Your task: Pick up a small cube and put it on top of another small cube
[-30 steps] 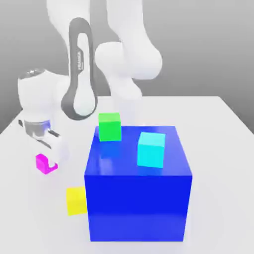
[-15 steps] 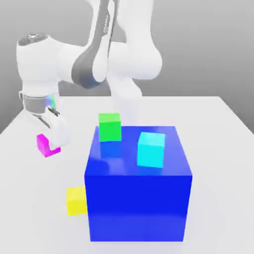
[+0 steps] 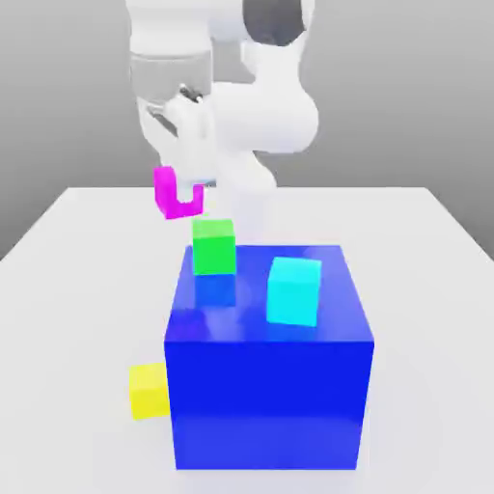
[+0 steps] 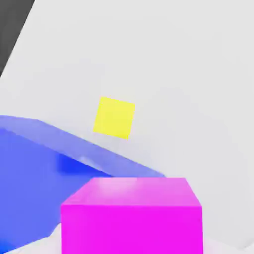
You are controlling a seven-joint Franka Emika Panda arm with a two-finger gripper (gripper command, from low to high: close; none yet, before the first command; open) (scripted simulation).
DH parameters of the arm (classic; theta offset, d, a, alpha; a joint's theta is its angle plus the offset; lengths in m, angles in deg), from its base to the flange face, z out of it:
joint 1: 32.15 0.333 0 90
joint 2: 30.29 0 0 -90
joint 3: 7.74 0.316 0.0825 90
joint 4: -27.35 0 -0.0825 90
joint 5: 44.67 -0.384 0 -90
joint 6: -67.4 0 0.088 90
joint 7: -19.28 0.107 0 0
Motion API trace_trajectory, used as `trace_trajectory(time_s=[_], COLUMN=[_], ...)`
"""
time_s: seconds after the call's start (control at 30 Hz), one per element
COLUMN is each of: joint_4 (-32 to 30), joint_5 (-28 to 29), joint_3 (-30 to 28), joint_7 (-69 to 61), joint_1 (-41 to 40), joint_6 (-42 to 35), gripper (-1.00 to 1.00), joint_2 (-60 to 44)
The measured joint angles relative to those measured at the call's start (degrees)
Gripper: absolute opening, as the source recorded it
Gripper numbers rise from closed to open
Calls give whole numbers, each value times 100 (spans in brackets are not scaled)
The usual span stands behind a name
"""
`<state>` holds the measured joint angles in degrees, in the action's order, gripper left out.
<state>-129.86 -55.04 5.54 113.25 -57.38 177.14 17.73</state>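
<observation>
White tabletop (image 3: 77, 289) under a grey backdrop, with the magenta cube (image 3: 177, 194) held aloft.

The magenta cube is pinched between the fingers of the gripper (image 3: 185, 189), well above the table and above and just left of the green cube (image 3: 213, 246) in the exterior view. It is seen slightly tilted; as a cube it shows no long axis. On the big blue cube (image 3: 265, 386) the green cube sits at the far left and the cyan cube (image 3: 293, 289) to its right. The yellow cube (image 3: 149, 390) rests on the table, just beside the blue cube's near left edge.
</observation>
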Motion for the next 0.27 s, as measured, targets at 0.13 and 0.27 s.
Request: trace_trajectory(time_s=[0.13,0.27], joint_4=[-532,-646], joint_5=[-217,-253], joint_3=[189,220], joint_7=[95,93], joint_1=[94,105], joint_6=[637,796], gripper=[-100,100], joint_2=[-102,-147])
